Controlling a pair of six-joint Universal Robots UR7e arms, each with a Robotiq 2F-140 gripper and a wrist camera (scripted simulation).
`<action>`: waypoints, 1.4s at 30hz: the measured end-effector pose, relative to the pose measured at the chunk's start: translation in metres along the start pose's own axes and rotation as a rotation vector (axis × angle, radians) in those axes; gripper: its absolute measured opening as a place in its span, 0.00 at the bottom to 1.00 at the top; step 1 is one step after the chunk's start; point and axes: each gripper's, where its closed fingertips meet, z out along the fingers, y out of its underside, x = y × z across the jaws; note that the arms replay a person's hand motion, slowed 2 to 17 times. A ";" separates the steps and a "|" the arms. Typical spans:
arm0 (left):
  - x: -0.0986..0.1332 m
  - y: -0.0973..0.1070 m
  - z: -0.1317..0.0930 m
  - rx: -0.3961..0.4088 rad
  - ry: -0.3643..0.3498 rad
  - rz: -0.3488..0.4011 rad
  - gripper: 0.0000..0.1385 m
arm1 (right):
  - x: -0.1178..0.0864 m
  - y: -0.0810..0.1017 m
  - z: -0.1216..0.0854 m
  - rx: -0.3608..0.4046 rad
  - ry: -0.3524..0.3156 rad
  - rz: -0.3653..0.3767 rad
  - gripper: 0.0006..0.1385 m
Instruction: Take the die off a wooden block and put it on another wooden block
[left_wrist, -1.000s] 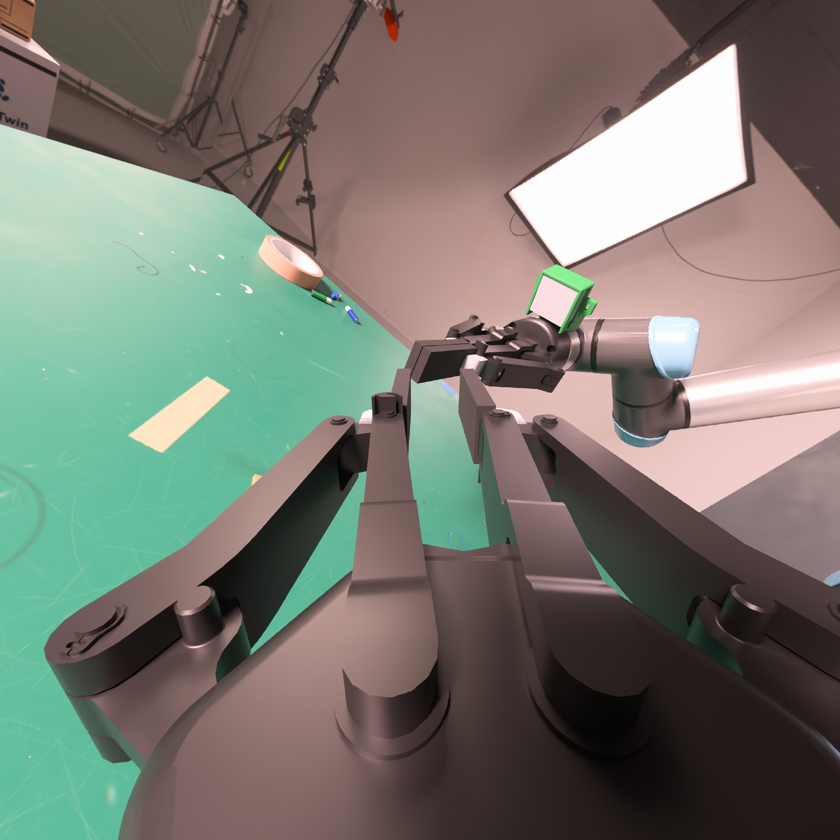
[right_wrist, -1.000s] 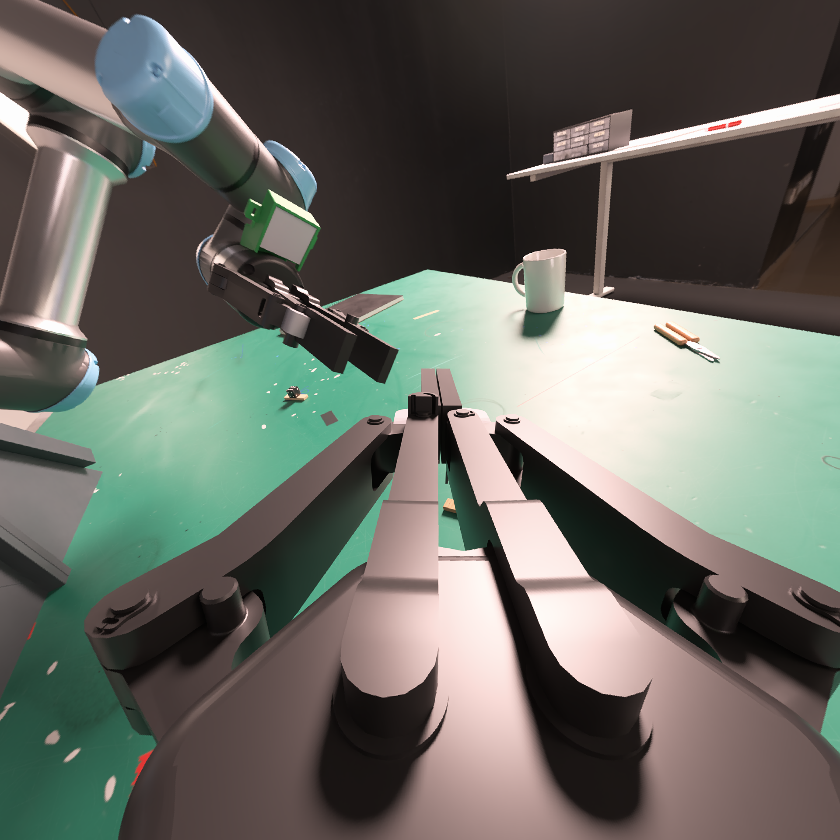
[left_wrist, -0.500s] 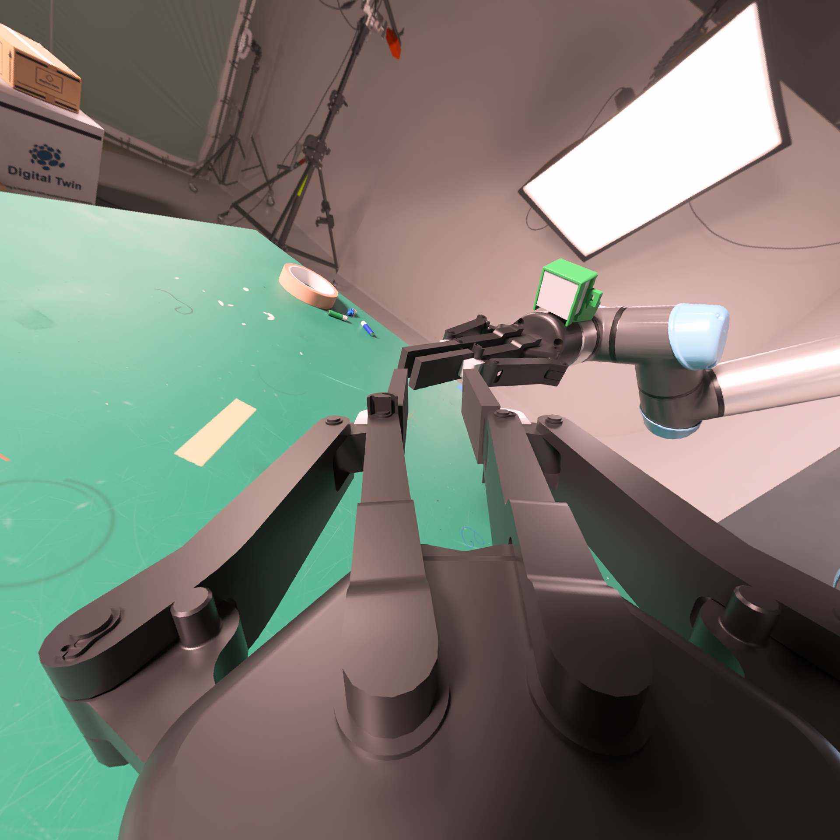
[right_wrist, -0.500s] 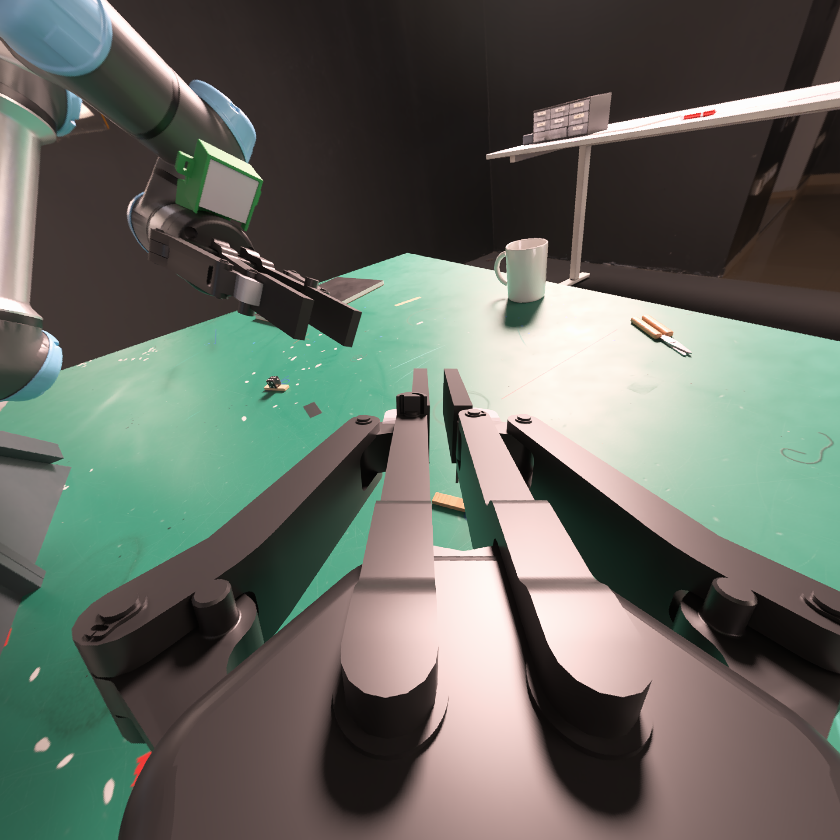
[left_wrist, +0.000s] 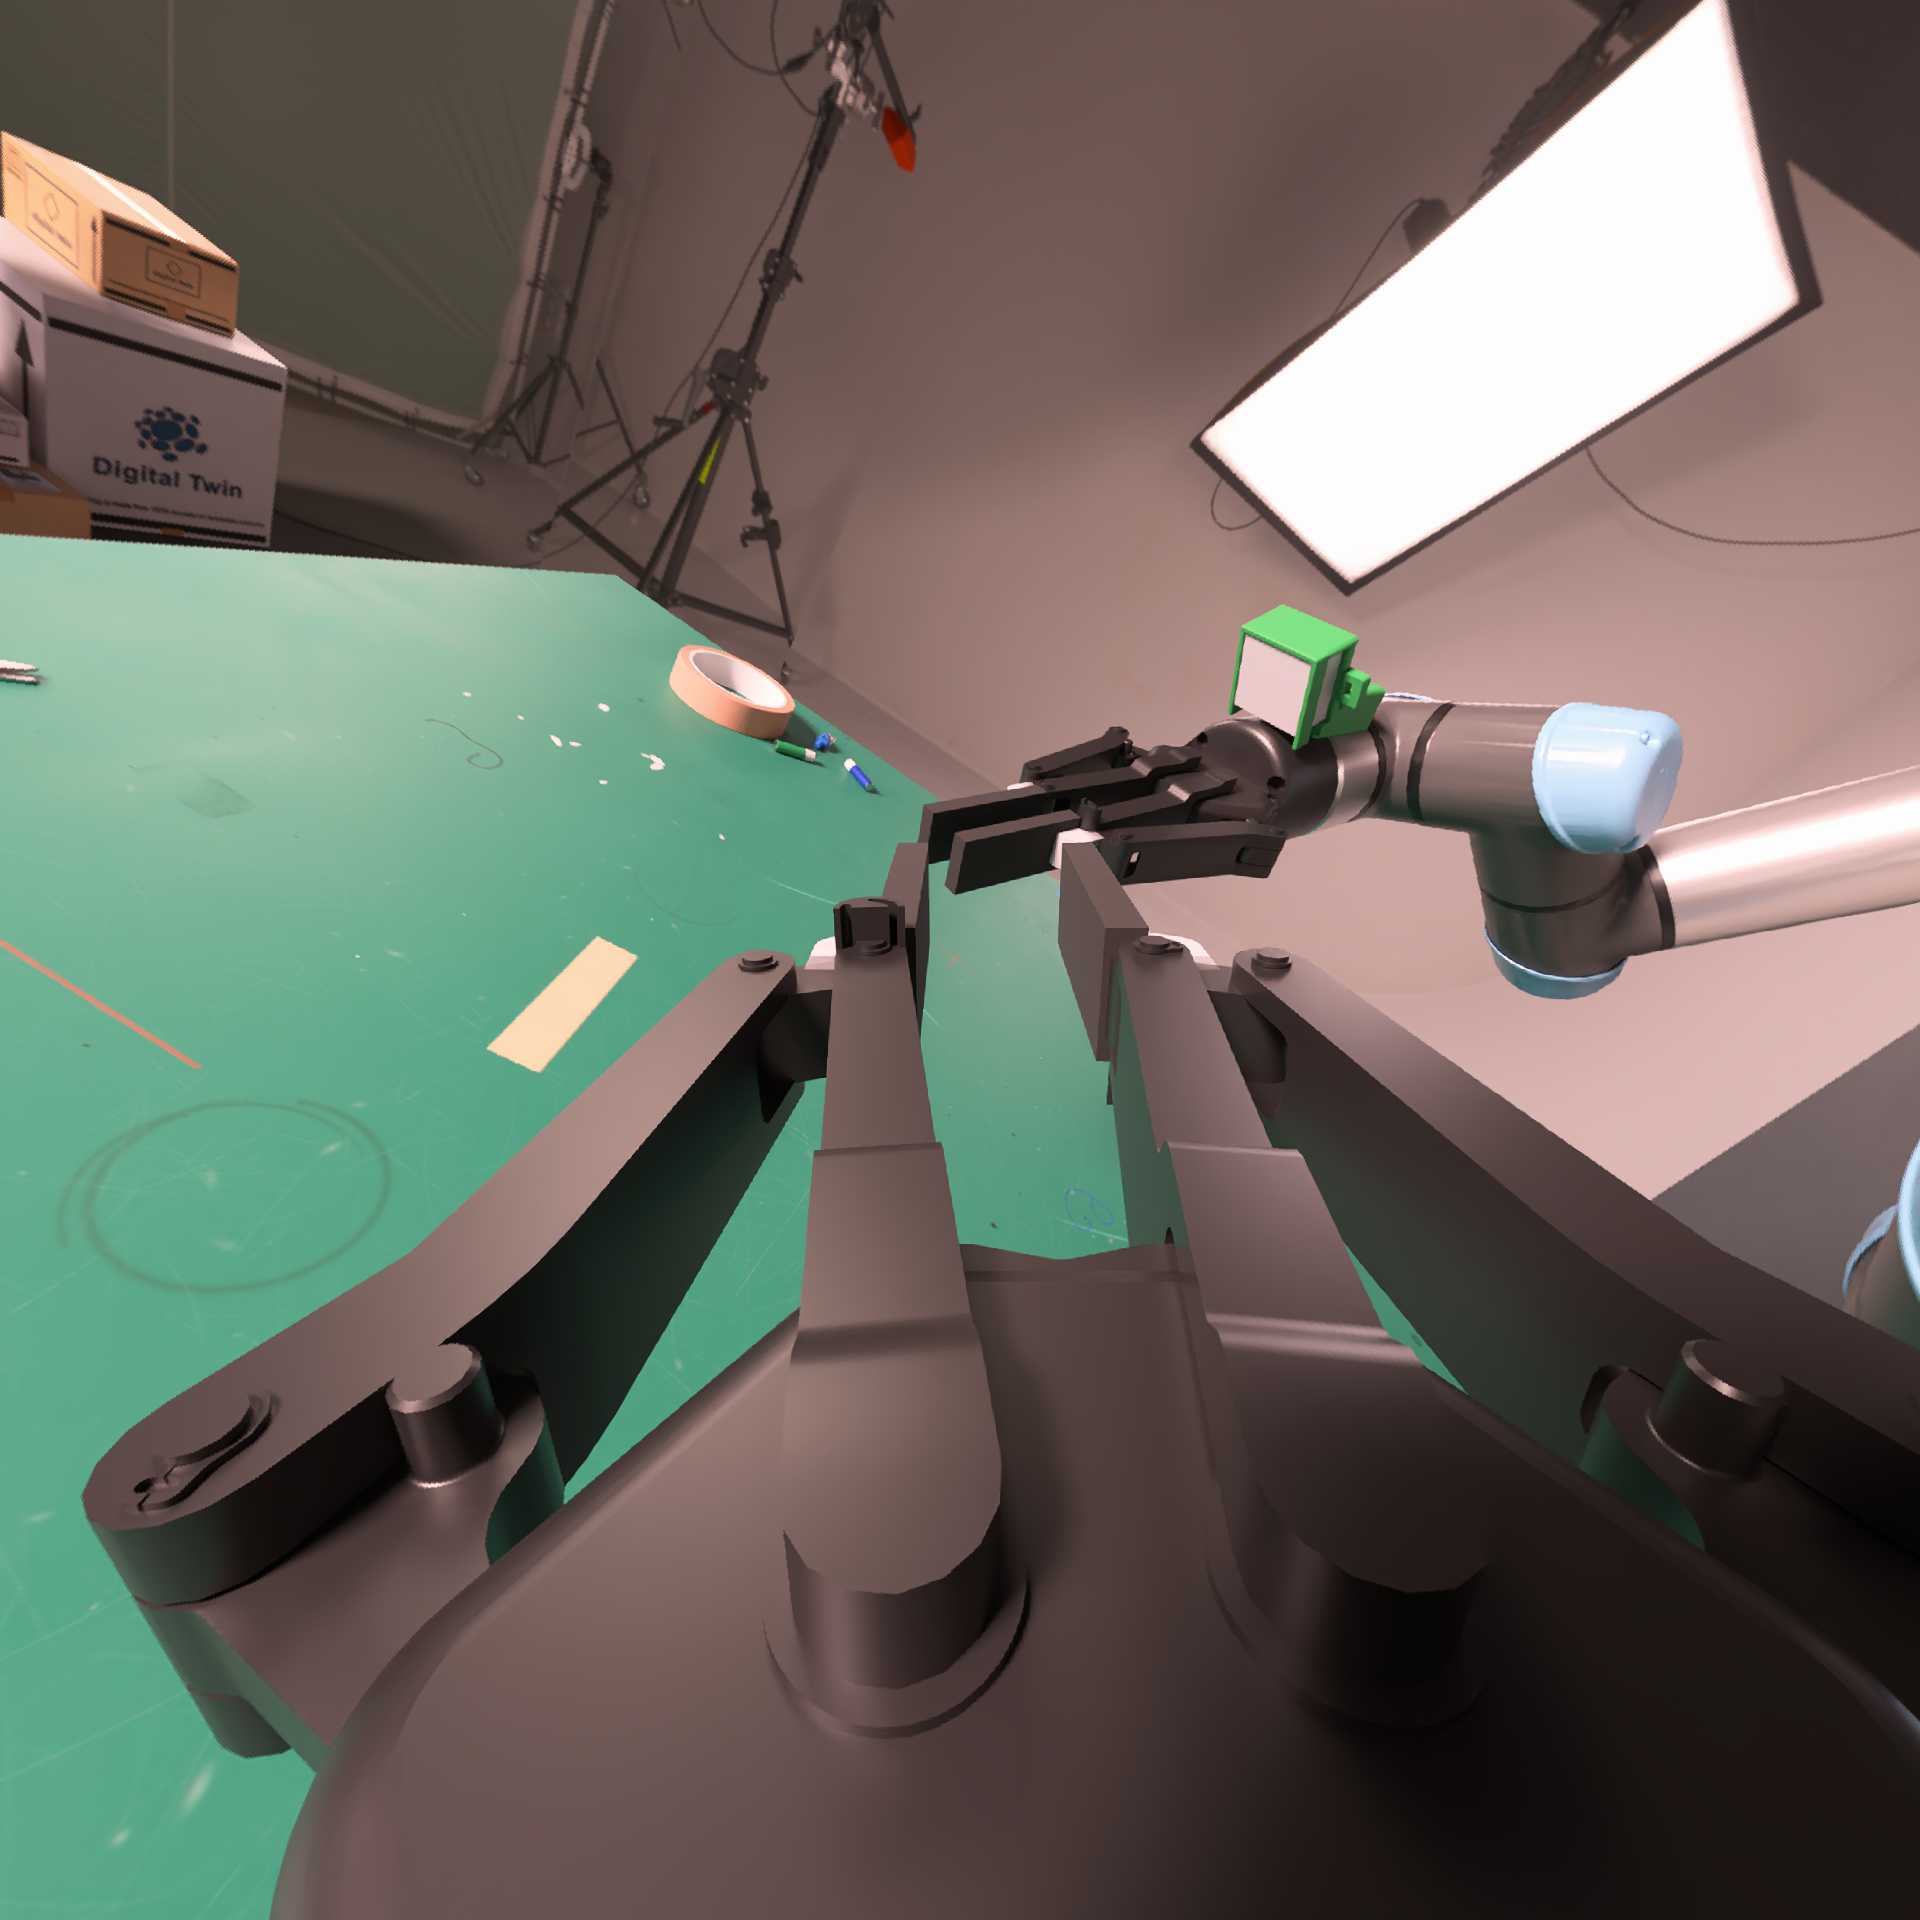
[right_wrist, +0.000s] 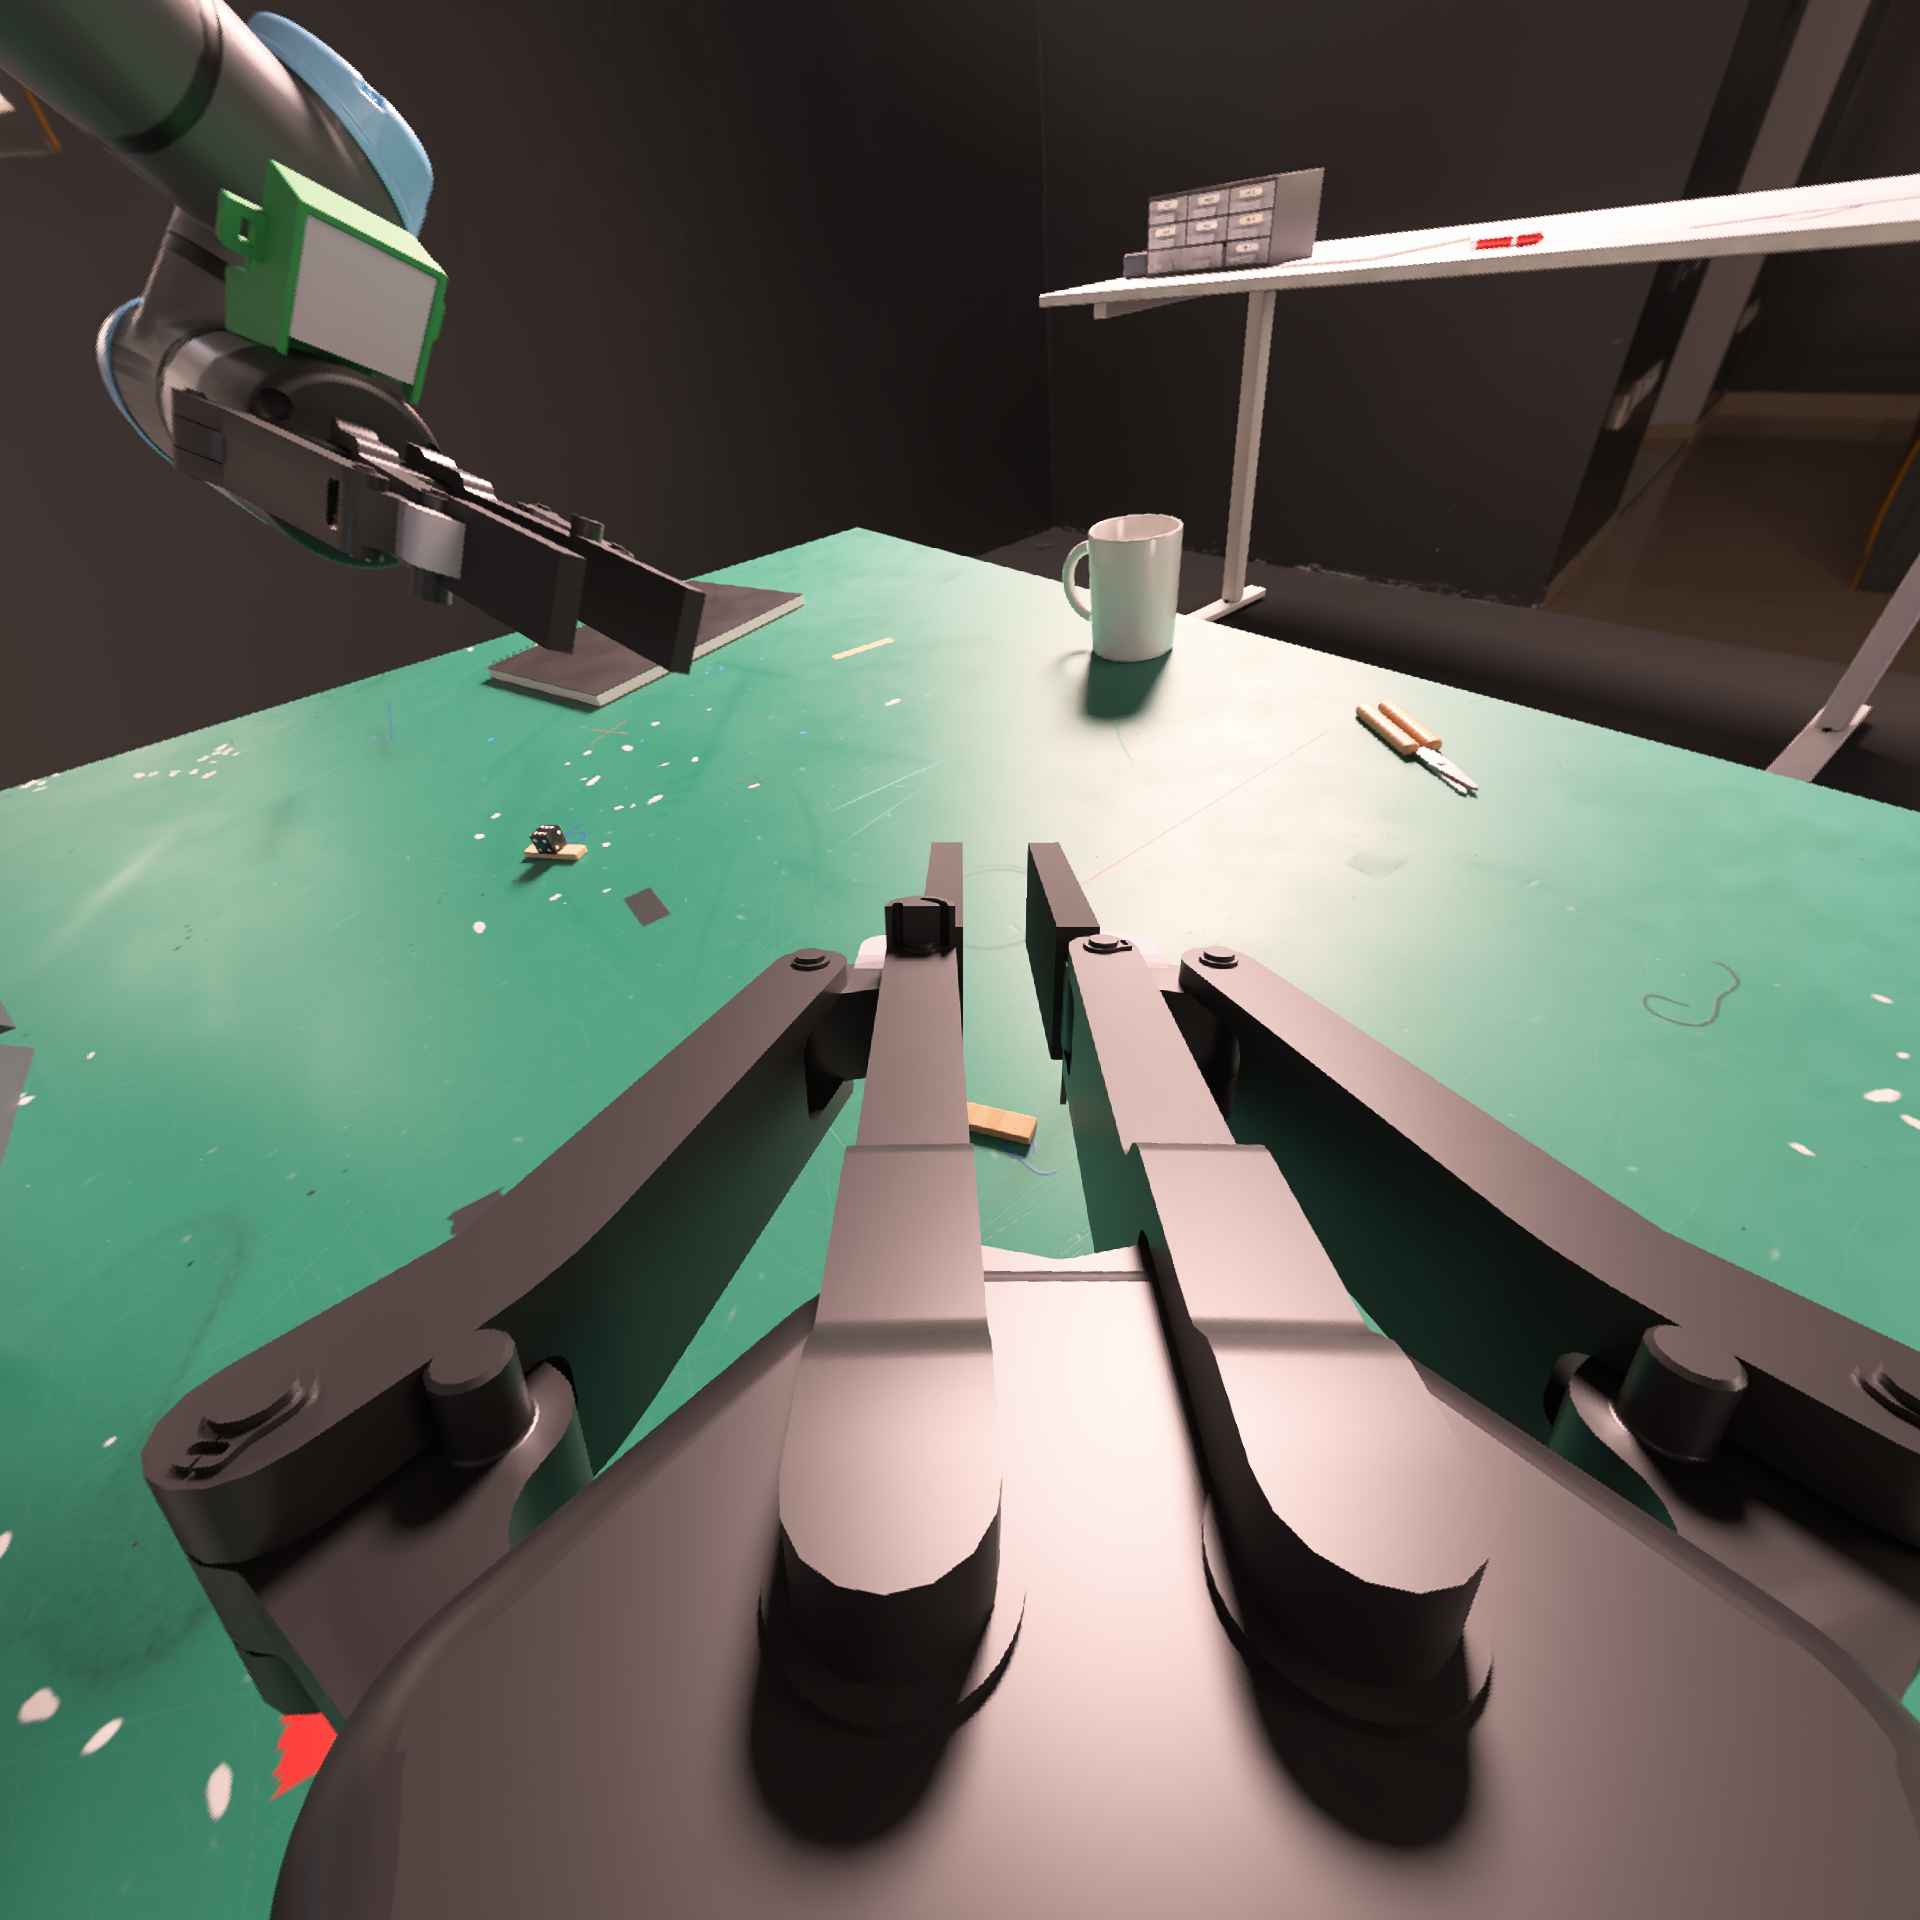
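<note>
Your right gripper (right_wrist: 995, 883) is hanging above the green table (right_wrist: 1351, 987) with its fingers parted by a narrow gap and nothing between them. Through that gap, on the table nearer the camera, the bare wooden block (right_wrist: 1002, 1125) is lying flat. The die (right_wrist: 548, 836) is sitting on the other wooden block (right_wrist: 556, 853), well off to the left and farther away, untouched by either gripper.

Your left gripper (left_wrist: 992, 894) is also hovering over the table with its fingers spread a little and holding nothing. In the right wrist view it is reaching in from the upper left, high above the die and not in contact with it; in the left wrist view the two grippers are pointing at each other, tips near one another.

Farther back you are seeing a white mug (right_wrist: 1130, 587) at the far edge, a dark notebook (right_wrist: 644, 639) to its left, and pliers (right_wrist: 1415, 744) to the right. From the left wrist, a roll of tape (left_wrist: 730, 691) is lying near the table's far edge with markers (left_wrist: 826, 756) just beside it.
</note>
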 end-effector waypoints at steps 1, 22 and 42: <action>0.000 -0.002 -0.003 0.005 -0.004 0.003 0.25 | 0.000 0.000 -0.001 -0.001 0.005 -0.002 0.12; -0.003 -0.031 -0.039 0.151 -0.013 -0.018 0.25 | -0.003 -0.002 -0.003 0.000 -0.021 0.032 0.13; -0.001 0.001 0.006 0.018 -0.027 0.006 0.26 | -0.009 -0.002 -0.002 0.009 -0.063 0.076 0.12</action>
